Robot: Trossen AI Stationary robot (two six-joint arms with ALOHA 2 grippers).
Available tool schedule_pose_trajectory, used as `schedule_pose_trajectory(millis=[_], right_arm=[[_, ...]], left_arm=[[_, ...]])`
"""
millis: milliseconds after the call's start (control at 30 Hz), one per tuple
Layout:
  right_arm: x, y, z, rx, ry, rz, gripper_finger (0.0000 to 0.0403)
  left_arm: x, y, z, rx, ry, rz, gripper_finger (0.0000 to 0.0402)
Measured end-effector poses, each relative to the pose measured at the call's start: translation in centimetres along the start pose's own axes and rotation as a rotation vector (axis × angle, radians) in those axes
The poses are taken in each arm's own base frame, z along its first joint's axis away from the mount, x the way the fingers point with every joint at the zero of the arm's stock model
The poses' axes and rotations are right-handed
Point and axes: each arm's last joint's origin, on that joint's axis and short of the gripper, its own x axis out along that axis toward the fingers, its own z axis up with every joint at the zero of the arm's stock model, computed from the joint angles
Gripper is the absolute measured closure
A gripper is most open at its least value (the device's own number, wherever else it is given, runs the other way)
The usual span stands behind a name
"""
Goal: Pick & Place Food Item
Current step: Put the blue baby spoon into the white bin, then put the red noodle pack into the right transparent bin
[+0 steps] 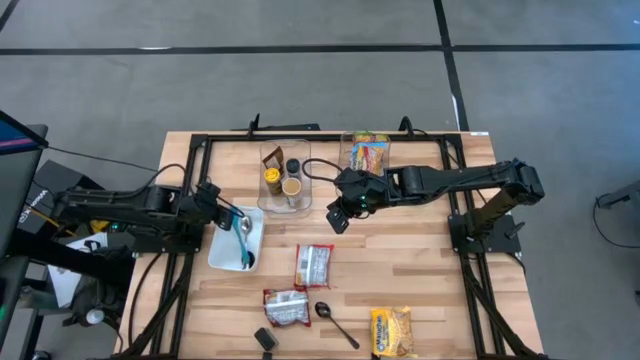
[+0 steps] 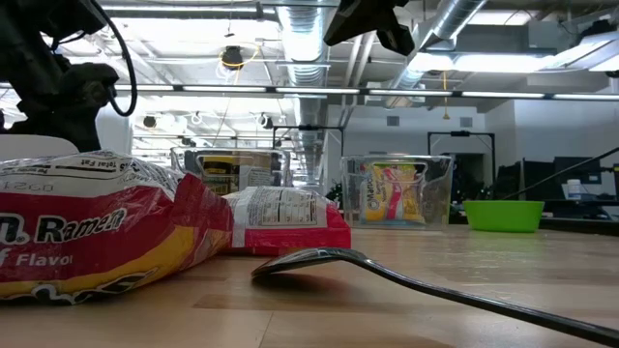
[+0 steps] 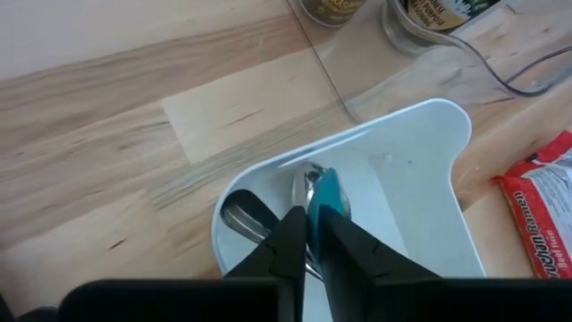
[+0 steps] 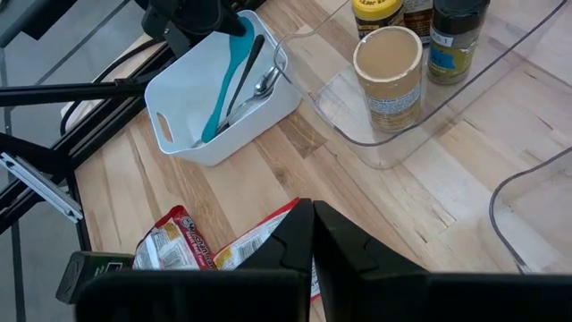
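Observation:
Two red-and-white ramen packets and a yellow packet lie flat on the wooden table. My right gripper hangs shut above the table's middle, beyond both ramen packets, holding nothing. My left gripper is at the white bin on the left, shut on a teal utensil. A metal spoon and a black utensil lie in the same bin. My left gripper pinches the teal utensil's handle near its upper end between its two fingers. The fingers slant down from the table's left side. The utensil stands tilted, its lower end down inside the white bin.
A clear tray with jars and a clear box holding a snack packet stand at the far side. A loose spoon and a small black object lie near the front edge. Black frame rails flank both sides.

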Motion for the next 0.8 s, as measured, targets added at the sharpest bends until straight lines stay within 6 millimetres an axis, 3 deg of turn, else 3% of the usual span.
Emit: schedule_pose_trajectory(millis=[433,800], right_arm=[[0.00,0.00,0.00,-0.003,0.001,0.000,0.0400],[0.00,0.00,0.00,-0.003,0.001,0.000,0.0400]], left_arm=[[0.02,-0.05,-0.03,0.003,0.014,-0.006,0.0314],[-0.03,-0.99,0.49,-0.024,-0.036,-0.101,0.0318]])
